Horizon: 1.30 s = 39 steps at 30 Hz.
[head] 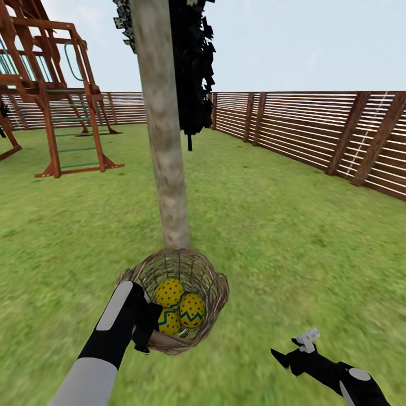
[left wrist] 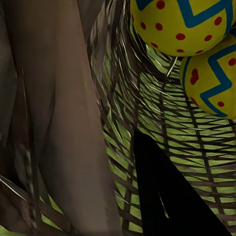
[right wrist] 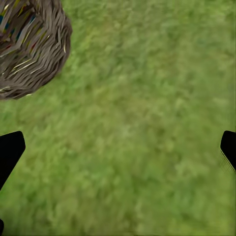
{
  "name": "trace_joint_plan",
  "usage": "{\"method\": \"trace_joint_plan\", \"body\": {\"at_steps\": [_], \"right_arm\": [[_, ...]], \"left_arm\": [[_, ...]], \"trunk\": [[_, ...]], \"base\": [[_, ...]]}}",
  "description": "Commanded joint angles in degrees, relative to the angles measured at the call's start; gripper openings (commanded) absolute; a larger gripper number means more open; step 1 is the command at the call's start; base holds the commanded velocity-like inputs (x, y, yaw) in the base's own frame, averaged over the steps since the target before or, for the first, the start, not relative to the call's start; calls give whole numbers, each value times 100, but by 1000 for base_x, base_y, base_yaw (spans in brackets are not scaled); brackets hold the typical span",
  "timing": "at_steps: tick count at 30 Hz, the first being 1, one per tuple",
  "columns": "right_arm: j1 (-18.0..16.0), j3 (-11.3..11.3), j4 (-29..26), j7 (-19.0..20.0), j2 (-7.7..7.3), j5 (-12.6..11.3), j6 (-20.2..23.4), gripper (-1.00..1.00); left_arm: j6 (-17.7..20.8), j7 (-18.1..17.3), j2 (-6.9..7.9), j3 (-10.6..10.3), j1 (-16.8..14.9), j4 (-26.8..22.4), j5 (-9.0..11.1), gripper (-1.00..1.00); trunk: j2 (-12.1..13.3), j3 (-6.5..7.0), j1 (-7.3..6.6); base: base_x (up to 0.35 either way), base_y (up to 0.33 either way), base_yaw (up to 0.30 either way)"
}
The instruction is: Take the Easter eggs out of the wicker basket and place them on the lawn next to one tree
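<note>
The wicker basket (head: 217, 287) sits tilted at the foot of the tree (head: 166, 141), its opening turned toward me. Three Easter eggs lie inside: one on top (head: 169, 292), one to the right (head: 192, 310), one low on the left (head: 168, 321). My left gripper (head: 144, 330) is at the basket's near-left rim and looks shut on the woven wall (left wrist: 64, 123), with one dark finger (left wrist: 167, 196) inside below two eggs (left wrist: 182, 24). Over the lawn (head: 282, 237), right of the basket (right wrist: 29, 44), my right gripper (head: 293, 347) hangs open with nothing in it.
A wooden play frame (head: 51, 96) stands at the far left. A slatted wooden fence (head: 316, 129) runs along the back and the right side. A dark thin-stemmed tree (head: 194, 67) rises just behind the trunk. Grass spreads to the right of the basket.
</note>
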Motion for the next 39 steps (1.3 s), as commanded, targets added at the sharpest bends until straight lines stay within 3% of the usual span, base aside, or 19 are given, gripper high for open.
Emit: {"method": "trace_joint_plan", "body": {"at_steps": [1,17,19,22,27,30,33,35,39], "right_arm": [[-3,-15,-11,36,4,23,35,100],[-3,-6,-12,36,4,23,35,100],[-3,-6,-12,36,3,23,35,100],[-3,-7,-12,36,4,23,35,100],[-3,-2,-44,36,6,23,35,100],[-3,9,-53,33,11,25,35,100],[-3,22,-65,28,15,27,32,100],[-3,27,-88,28,53,30,32,100],[-3,29,-91,28,72,32,32,100]], "left_arm": [[91,14,0,1,-5,-5,7,-100],[89,15,-13,-4,-5,-5,7,-100],[81,14,-18,-178,-5,-10,-1,-100],[80,14,-16,-230,-5,-13,-2,-100],[80,14,-24,-227,-5,-12,0,-100],[87,1,44,-213,-5,-13,6,-100],[97,-300,82,-203,-5,23,-40,-100],[110,-522,144,-191,-5,171,-256,-100],[90,-838,205,-186,-5,531,-312,-100]], "trunk": [[-4,-6,4],[-4,-6,4],[-4,-6,4],[-4,-6,4],[-204,-95,113],[-324,-149,179],[-445,-203,245],[-525,-239,289],[-685,-311,377]], "base": [[338,0,0],[321,0,0],[24,0,0],[2,0,0],[0,0,0],[0,0,0],[0,0,0],[0,0,0],[0,0,0]]}}
